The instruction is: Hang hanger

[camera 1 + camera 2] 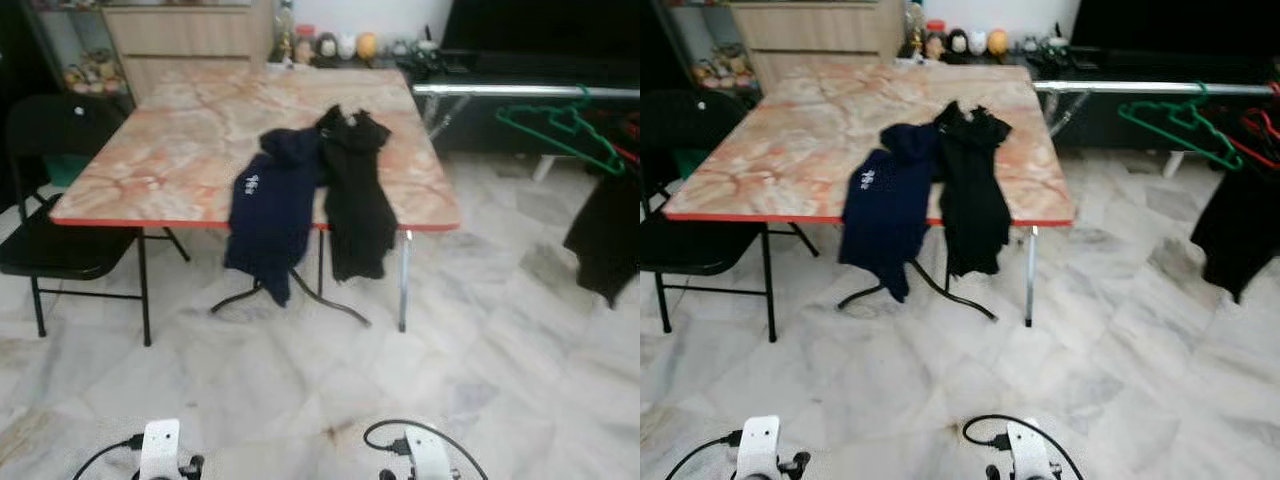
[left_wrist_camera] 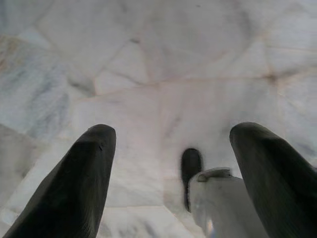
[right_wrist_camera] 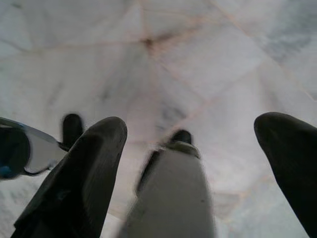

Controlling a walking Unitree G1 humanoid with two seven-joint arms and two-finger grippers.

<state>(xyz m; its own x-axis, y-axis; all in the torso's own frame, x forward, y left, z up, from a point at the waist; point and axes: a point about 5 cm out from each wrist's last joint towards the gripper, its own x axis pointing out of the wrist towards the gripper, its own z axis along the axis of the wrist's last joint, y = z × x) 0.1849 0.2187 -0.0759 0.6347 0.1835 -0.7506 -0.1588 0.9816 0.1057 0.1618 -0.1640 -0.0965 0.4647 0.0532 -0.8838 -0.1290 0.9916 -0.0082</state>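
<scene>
i'm standing back from the marble-patterned folding table with the red edge [image 1: 180, 150], both arms low at my sides, and as far as i can judge the job has barely begun. my left gripper [image 2: 171, 173] hangs over the pale marble floor [image 1: 480, 370], its two black fingers spread wide with nothing between them. my right gripper [image 3: 190, 168] is the same story: wide apart, empty, floor tiles below.

over at the far right, a green plastic hanger [image 1: 560, 128] already hooks on the silver metal rail [image 1: 500, 90], bare, tilted down to the right. just beside it on the right edge a red hanger [image 1: 1260, 135] peeks in, and a black garment [image 1: 605, 240] droops below the rail there; which hanger carries it i cannot tell.

on the table's near edge two garments lie side by side, touching: a navy blue hooded top with a small white print [image 1: 268, 205] on the left and a black top [image 1: 358, 195] on the right, both spilling over the edge toward the floor. a black folding chair [image 1: 55, 220] sits at the table's left.

my read: nothing is in hand, so whichever hanger i'm meant to hang is yet to be picked. what's left is to walk in, take it, and hook it on the rail.
</scene>
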